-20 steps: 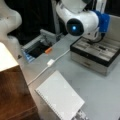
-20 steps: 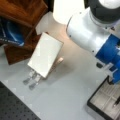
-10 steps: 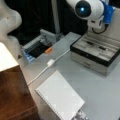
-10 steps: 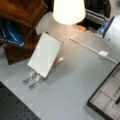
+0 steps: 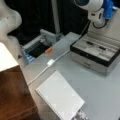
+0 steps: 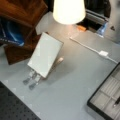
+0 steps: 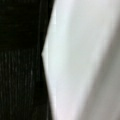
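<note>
The pincer itself showed only partly in one front view, and the wrist view gave only a pale, blurred shape against black. I cannot tell how far it was open or whether it held anything.

Also showing was the arm [image 5: 91,6], raised at a front view's top right. The thing nearest to it was the grey compartment box [image 5: 96,53], standing open on the surface right under the arm's end, with two dark pens [image 5: 90,43] in its tray. A white cable [image 5: 58,57] ran off from beside the box towards a front view's left. The spiral notebook [image 5: 60,98] lay well apart from the arm, lower on the surface.

As a judgement, working over the box well called for a straight, slow approach from above, square to the compartments. It also meant keeping off the box's dark rim and away from the cable alongside it.
</note>
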Robot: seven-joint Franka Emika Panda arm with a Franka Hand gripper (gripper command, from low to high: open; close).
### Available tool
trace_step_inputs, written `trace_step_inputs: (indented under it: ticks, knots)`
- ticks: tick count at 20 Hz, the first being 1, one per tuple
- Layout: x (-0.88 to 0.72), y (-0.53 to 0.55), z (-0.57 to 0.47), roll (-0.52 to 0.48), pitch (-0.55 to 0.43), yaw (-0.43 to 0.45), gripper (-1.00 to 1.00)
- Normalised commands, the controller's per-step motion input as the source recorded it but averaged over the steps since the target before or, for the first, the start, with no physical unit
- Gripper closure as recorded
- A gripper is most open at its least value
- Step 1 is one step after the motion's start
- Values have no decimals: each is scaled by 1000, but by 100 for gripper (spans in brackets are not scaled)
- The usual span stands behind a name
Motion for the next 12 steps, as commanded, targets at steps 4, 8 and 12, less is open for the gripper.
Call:
trace_step_inputs:
  ticks: [4, 8, 12]
  knots:
    - [44, -42, -22, 89, 116, -104, -100]
    - [6, -97, 10, 57, 128, -78, -100]
    - [-45, -186, 56, 32, 139, -36, -100]
